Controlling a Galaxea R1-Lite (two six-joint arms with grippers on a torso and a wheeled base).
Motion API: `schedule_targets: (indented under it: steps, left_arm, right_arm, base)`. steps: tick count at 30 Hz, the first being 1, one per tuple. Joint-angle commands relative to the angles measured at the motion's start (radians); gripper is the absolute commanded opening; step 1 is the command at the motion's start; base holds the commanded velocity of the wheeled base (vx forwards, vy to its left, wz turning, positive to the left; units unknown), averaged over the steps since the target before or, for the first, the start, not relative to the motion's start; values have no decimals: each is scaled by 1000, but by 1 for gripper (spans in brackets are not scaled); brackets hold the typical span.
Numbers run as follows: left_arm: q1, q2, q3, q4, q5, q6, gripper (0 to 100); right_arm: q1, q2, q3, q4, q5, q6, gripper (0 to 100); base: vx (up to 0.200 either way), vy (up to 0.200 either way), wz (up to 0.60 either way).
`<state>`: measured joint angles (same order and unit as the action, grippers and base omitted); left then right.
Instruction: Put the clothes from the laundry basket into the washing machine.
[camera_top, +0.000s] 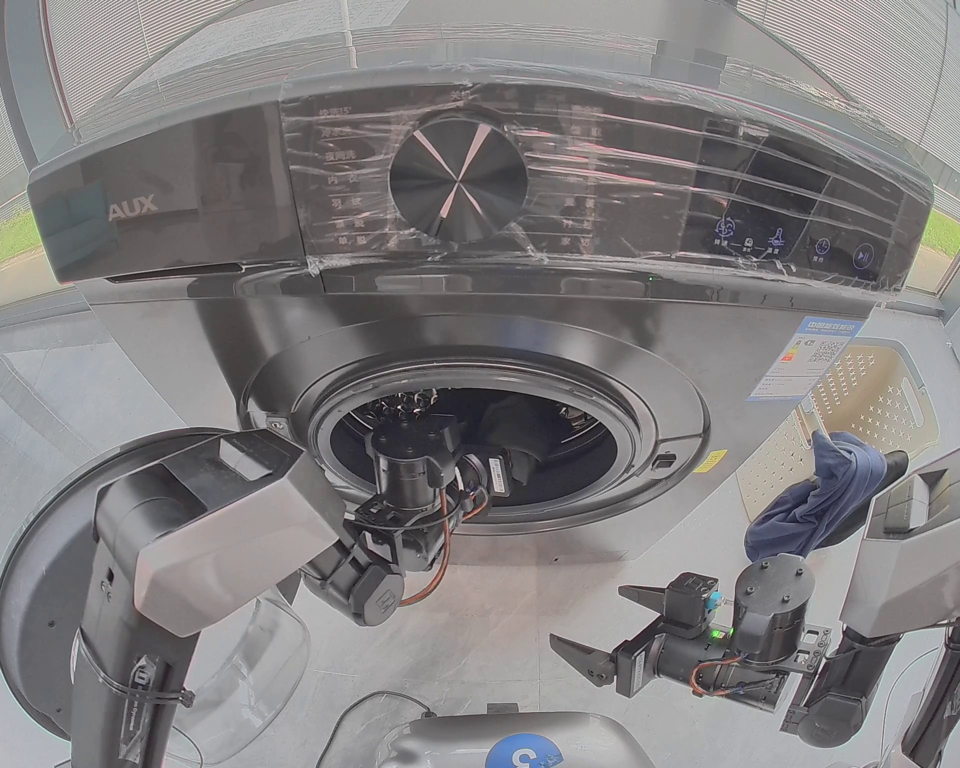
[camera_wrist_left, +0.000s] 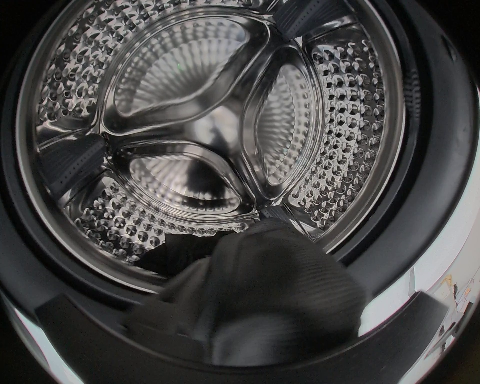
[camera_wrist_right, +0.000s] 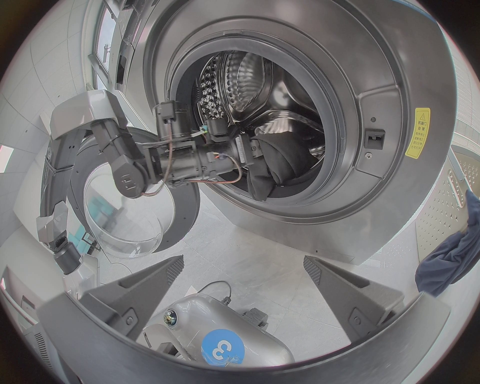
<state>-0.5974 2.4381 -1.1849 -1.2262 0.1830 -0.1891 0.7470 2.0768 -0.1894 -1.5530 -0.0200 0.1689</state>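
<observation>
Left gripper (camera_top: 505, 468) extended forward; right gripper (camera_top: 590, 620) lower, pointing left, jaws wide apart.

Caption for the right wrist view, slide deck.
Left claw at the mouth of the washing machine with a dark garment; right claw open and empty; blue garment draped on the laundry basket.

Head looks down on the washing machine (camera_top: 200, 330); wrists share its drum (camera_wrist_left: 200, 125), left seemingly closest.
</observation>
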Motion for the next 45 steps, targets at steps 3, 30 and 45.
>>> schedule_targets:
  steps: [3,30,45]
  left_arm:
    - [-4,159,-297,132,9,-12,0]
    - [45,159,-794,651,81,-495,100]
    - [16,10,-731,999,67,-697,100]
  right_arm:
    - [0,3,1,-12,0,0,100]
    - [2,8,8,-12,0,0,100]
    - [2,8,8,-12,0,0,100]
  base:
    - [0,0,0]
    - [0,0,0]
    - [0,0,0]
